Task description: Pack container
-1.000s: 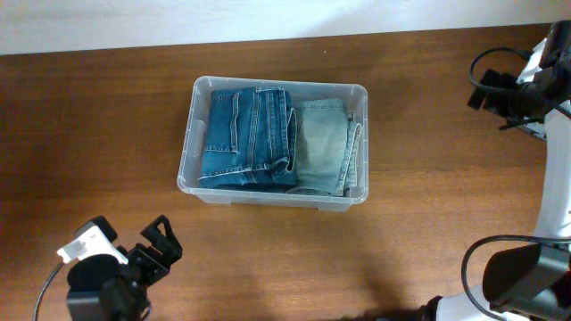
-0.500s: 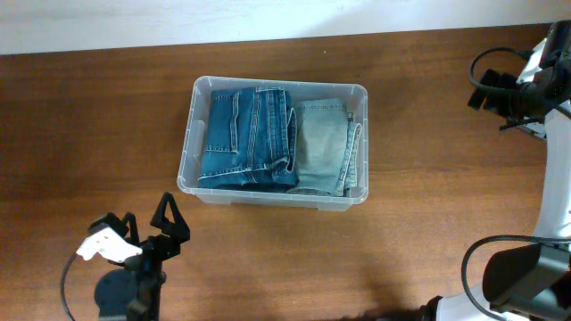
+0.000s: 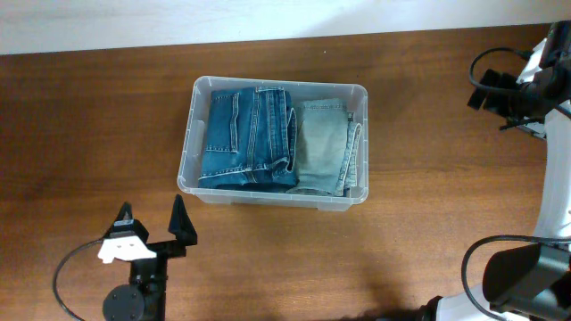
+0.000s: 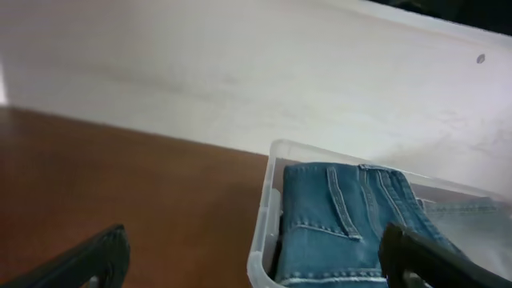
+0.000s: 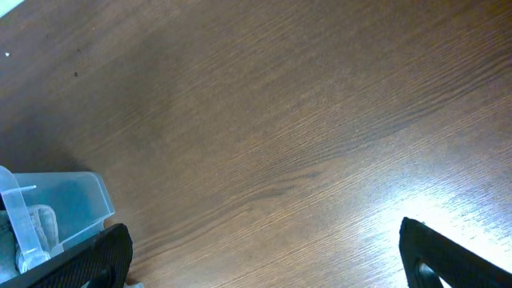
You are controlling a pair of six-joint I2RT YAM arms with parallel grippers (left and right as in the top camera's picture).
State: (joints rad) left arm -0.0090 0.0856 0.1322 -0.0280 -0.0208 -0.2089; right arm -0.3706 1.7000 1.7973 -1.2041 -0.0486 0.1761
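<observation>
Looking at the container (image 3: 185, 156) sitting in the middle of the desk (image 3: 80, 134), holding dark jeans (image 3: 248, 138) beside pale jeans (image 3: 323, 147). Spotting left jaws hanging spread wide, empty, near its front-left corner. Finding right jaws gaping too, well apart rightward.

A: What does the left gripper (image 3: 152, 223) look like?
B: Matte black, with two tapering fingers (image 3: 182, 221). There's a white block (image 3: 118, 244) beside them, and a thin black cable (image 3: 59, 272) loops off the round wrist.
A: And the right arm (image 3: 526, 89)?
B: Black joints, a long white link (image 3: 557, 192), and black cables (image 3: 477, 62) curling around it.
</observation>
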